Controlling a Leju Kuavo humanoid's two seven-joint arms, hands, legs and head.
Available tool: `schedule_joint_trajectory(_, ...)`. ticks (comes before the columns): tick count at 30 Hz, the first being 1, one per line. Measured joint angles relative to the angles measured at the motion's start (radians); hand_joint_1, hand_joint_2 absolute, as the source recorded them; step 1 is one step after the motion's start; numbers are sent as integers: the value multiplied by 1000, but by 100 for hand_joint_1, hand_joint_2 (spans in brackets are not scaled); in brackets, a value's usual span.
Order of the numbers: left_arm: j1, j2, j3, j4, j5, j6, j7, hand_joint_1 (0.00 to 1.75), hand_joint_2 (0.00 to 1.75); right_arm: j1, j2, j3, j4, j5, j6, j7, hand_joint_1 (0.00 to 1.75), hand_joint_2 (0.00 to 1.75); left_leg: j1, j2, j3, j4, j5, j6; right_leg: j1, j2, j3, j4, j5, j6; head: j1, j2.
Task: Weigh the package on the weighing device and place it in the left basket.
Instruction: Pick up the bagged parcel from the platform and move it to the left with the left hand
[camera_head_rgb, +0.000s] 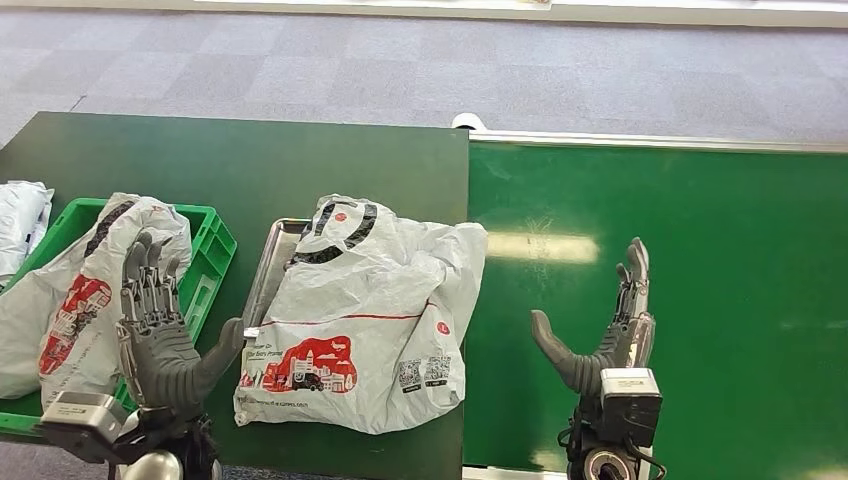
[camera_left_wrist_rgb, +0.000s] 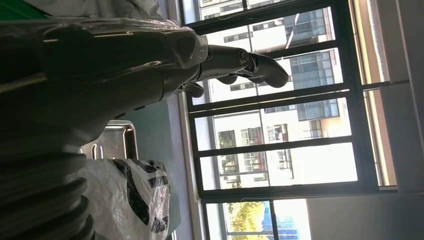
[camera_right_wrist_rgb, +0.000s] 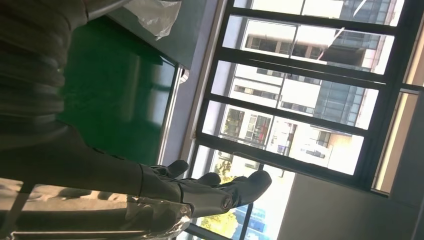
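Left hand (camera_head_rgb: 160, 330) empty; package (camera_head_rgb: 365, 315) crumpled grey (probably plastic).

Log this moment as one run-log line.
package: on weighing tray | left robot hand: open, beside package | right robot hand: open, over green belt | left basket: holds another bag

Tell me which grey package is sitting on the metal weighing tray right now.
The large middle package, with the red picture facing up, lies over the weighing tray. The other package sits in the green basket, behind the left hand.
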Motion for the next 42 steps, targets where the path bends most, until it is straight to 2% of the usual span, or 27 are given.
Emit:
schedule_joint_trajectory(20,7,-1,-15,26,7,-19,14,0,175,37,-5,-1,35,2,-24,47,0,175,0,0,0,0,0,0,0,0,0,0,0,0,0,0)
schedule_joint_trajectory(42,17,-26,-13,25,-23,-69,29,0,175,65,-22,-1,35,20,-48,54,0,175,0,0,0,0,0,0,0,0,0,0,0,0,0,0)
